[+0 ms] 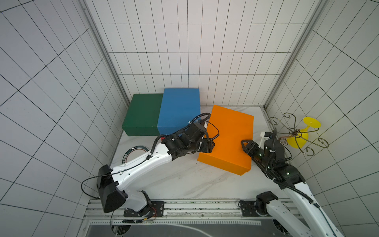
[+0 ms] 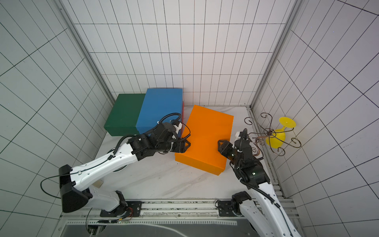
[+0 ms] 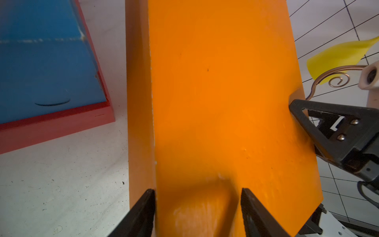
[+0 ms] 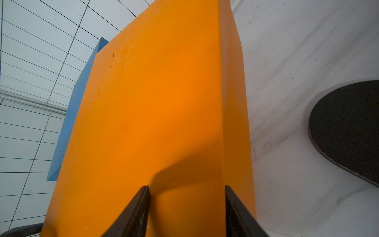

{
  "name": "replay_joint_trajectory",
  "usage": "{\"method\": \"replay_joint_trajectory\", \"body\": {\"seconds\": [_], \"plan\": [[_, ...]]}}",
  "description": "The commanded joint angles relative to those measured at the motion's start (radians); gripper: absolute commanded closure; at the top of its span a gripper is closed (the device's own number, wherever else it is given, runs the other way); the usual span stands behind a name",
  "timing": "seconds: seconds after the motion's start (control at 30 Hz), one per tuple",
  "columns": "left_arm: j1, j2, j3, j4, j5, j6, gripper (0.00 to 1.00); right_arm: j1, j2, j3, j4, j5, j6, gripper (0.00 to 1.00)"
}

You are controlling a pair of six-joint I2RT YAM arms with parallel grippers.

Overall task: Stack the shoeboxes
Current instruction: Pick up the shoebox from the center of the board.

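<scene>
While the white marble-look tabletop (image 1: 184,180) sits boxed in by white grid-lined walls (image 1: 184,51), three of the four boxes keep to its back half. The dark green cardboard shoebox (image 1: 141,112) stands in the back left corner, touching the blue cardboard shoebox (image 1: 178,108). The blue one lies on the red cardboard shoebox (image 3: 57,127), of which only a rim shows.

The orange cardboard shoebox (image 1: 229,139) hangs skewed to their right, between my arms. My left arm (image 1: 143,164) reaches in from the near left and sets my left gripper (image 1: 212,144) at the box's left long side. Its jaws are parted, with the fingers (image 3: 146,205) at the orange face. My right arm (image 1: 297,188) bends in from the near right. My right gripper (image 1: 243,143) meets the opposite side, jaws likewise apart.

The orange box hangs clear of the table. My left arm hides part of a dark flat ring (image 1: 126,157). Beyond the table's right rim, a scrolled wire stand (image 1: 295,133) crosses a yellow plastic vase (image 1: 311,123).
</scene>
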State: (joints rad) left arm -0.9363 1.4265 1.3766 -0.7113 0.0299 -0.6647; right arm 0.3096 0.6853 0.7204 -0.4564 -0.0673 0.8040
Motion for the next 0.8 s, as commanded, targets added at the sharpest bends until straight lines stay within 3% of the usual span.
{"method": "replay_joint_trajectory", "body": {"seconds": [0.0,0.37,0.77], "plan": [[-0.056,-0.009,0.086,0.285,0.153,0.015,0.35,0.053,0.02,0.148,0.064,-0.213,-0.066,0.46],[-0.059,-0.008,0.083,0.285,0.14,0.015,0.34,0.053,0.031,0.154,0.094,-0.226,-0.062,0.49],[-0.059,-0.027,-0.067,0.332,0.141,-0.013,0.34,0.052,0.02,0.043,0.143,-0.251,-0.021,0.5]]}}
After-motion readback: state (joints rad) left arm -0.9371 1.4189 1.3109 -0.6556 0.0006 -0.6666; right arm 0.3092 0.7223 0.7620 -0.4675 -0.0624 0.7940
